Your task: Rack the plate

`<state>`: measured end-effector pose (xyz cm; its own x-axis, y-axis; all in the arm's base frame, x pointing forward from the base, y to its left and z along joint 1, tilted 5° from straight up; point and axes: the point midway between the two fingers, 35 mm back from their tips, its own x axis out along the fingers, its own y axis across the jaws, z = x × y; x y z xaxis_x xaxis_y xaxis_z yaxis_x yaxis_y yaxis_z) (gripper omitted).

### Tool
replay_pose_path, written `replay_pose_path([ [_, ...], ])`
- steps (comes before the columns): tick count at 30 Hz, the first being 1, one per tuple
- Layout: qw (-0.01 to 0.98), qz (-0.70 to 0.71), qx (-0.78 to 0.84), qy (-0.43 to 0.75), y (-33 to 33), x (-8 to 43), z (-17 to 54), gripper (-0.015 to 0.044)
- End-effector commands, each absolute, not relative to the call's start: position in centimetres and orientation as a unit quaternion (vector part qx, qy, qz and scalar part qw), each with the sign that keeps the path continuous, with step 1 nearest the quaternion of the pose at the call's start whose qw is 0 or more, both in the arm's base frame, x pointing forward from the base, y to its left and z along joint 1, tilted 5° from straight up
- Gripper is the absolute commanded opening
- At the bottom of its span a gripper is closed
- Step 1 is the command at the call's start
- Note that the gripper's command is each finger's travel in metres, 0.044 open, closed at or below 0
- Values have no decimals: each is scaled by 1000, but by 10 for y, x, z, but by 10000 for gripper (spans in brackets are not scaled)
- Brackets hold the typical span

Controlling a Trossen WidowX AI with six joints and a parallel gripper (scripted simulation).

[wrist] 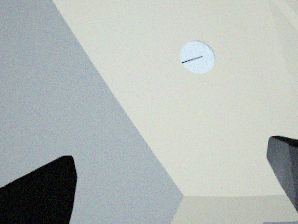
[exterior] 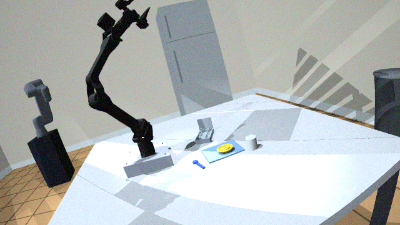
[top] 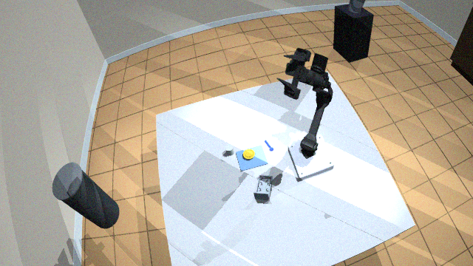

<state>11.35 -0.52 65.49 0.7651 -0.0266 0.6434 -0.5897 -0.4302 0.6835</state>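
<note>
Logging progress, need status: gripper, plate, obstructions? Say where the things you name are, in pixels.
Gripper [top: 282,68] [wrist: 176,159] open, raised, holding nothing. Plate [top: 249,154] [exterior: 225,148] flat on blue mat [top: 244,165] [exterior: 212,158]. Nothing atop plate.

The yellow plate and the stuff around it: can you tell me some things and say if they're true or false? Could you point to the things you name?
1. The yellow plate [top: 249,154] [exterior: 225,148] lies on the blue mat [top: 242,165] [exterior: 210,157]. True.
2. The gripper [top: 287,68] [exterior: 141,12] [wrist: 176,159] is holding the plate. False: it is open and holds nothing.
3. The spoon [top: 269,145] [exterior: 199,164] is red. False: it is blue.
4. The dish rack [top: 262,196] [exterior: 204,122] has no plate in it. True.
5. The white cup is on the mat. False: it [top: 229,151] [exterior: 251,142] stands beside it.
</note>
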Motion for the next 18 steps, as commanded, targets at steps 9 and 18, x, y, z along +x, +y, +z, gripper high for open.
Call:
replay_pose_path([
  [9,658,193,707,-174,29,180,622,400],
  [18,727,141,651,-166,34,212,603,400],
])
